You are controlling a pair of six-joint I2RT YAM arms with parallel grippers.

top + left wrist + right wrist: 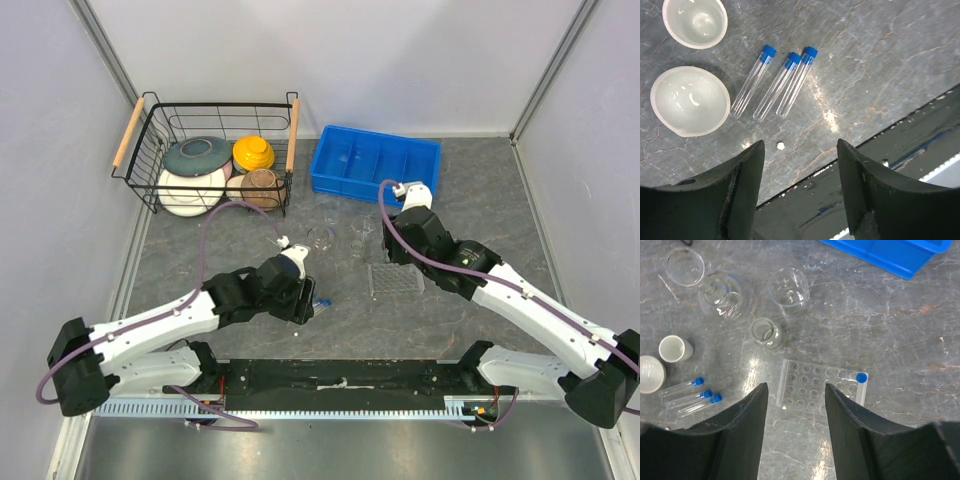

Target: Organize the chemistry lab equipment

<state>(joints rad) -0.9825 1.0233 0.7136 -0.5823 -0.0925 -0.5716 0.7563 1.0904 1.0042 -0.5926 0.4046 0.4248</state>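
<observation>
Three clear test tubes with blue caps (777, 87) lie side by side on the grey table, just beyond my left gripper (800, 150), which is open and holds nothing. Two white bowl-shaped pieces (690, 100) sit left of the tubes. My right gripper (795, 390) hovers open and empty over a clear gridded rack (815, 390). One blue-capped tube (861, 377) stands in the rack's corner. Beyond the rack are a small flask (765, 332), a beaker (788, 287), another flask (720, 294) and a round glass dish (685, 266).
A blue divided bin (375, 165) stands at the back, centre-right. A wire basket (150, 110) with coloured bowls and plates is at the back left. The table's front edge and a black rail (890, 150) lie on the near side of my left gripper.
</observation>
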